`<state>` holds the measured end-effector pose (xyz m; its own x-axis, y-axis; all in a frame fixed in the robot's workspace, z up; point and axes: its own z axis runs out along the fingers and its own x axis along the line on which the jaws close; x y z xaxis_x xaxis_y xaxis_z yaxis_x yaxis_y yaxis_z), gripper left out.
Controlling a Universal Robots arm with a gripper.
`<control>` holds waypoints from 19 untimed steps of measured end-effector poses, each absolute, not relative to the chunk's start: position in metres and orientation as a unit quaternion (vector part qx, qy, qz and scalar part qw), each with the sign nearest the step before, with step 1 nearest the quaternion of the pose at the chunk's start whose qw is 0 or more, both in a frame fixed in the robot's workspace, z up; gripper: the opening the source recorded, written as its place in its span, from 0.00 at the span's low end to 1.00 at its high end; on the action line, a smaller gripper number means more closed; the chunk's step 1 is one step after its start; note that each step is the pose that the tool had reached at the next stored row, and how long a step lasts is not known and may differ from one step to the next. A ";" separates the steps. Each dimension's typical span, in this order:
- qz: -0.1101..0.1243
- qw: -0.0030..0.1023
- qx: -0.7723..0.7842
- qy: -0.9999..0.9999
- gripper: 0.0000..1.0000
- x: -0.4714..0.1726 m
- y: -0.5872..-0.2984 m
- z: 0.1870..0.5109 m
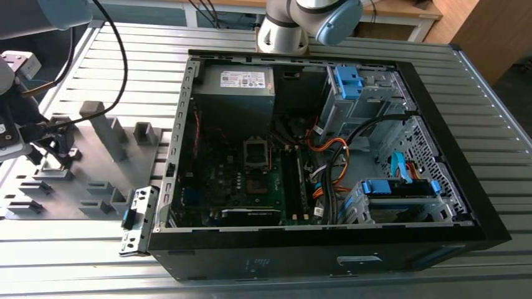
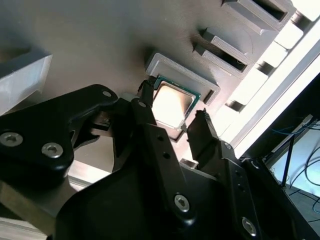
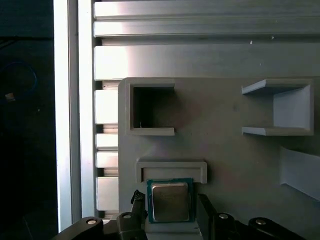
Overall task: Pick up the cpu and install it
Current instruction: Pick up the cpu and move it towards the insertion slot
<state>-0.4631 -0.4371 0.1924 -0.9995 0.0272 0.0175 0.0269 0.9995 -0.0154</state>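
Your tool (image 2: pixel 172 107) is down over the grey fixture plate (image 2: pixel 90 45), and the cpu (image 2: pixel 173 102) lies right between its fingers (image 2: pixel 150 117). The chip is not off to either side of the tool, so there is no offset to close.

In the first wrist view the cpu (image 3: pixel 170 200) lies flat with its silver top up, seated in a shallow holder (image 3: pixel 171 167) whose raised lip runs along one edge of the chip. The tool (image 3: pixel 171 204) straddles it across the two edges that the lip leaves free. The chip is square, so it has no long axis to line up with. What matters is that the fingers face two opposite edges squarely, and they look to do so.

The tool is spread and not pinching. A sliver of gap shows at one finger. The other tip sits at the chip's corner, though you can't tell from these views whether it touches. The cpu has not been lifted and rests in its holder.

In the exterior view the tool (image 1: pixel 58 156) sits at about 9 o'clock from the open computer case (image 1: pixel 332 240), both on the slatted table (image 1: pixel 66 249). From the tool, the motherboard (image 1: pixel 241 180) inside the case lies toward 3 o'clock, well apart.
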 end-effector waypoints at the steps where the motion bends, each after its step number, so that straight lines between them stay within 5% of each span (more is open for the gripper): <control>1: 0.008 0.009 -0.013 -1.000 0.55 -0.463 -0.437 0.192; 3: 0.008 0.009 -0.013 -1.000 0.60 -0.463 -0.437 0.192; 19: 0.009 0.001 -0.008 -1.000 0.60 -0.463 -0.437 0.184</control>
